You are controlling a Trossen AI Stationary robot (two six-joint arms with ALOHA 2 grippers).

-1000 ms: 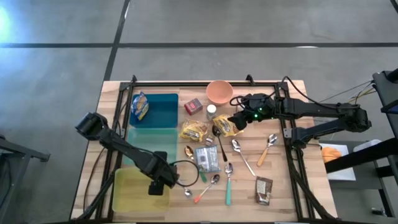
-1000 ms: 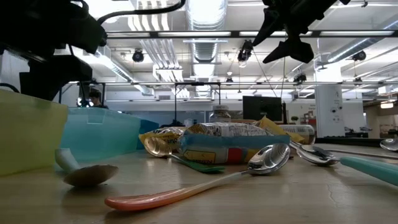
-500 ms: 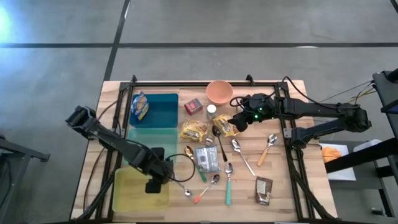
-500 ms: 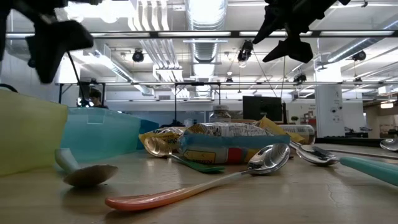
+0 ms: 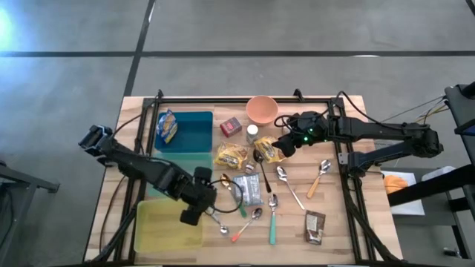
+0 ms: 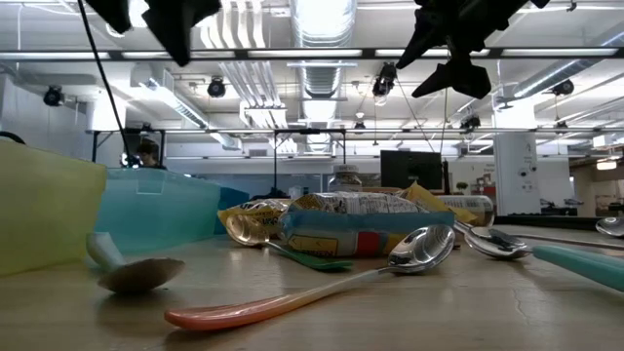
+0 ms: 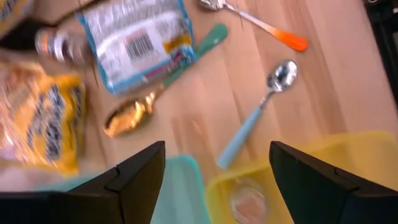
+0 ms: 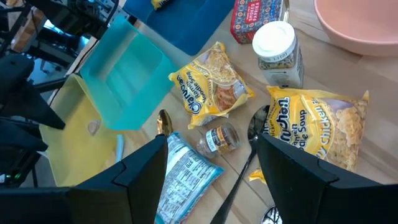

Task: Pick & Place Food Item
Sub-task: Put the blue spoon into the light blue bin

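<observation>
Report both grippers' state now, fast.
Left gripper: jaws open, holding nothing, above the yellow bin.
Right gripper: jaws open, holding nothing, above the chicken soup packet.

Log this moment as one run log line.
left gripper: open, above yellow bin edge | right gripper: open, over chicken soup packet | nothing held

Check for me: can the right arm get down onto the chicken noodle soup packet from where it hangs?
Probably yes. The right gripper hangs well above the chicken noodle soup packet, fingers open, nothing lying on it; only a dark spoon alongside.
</observation>
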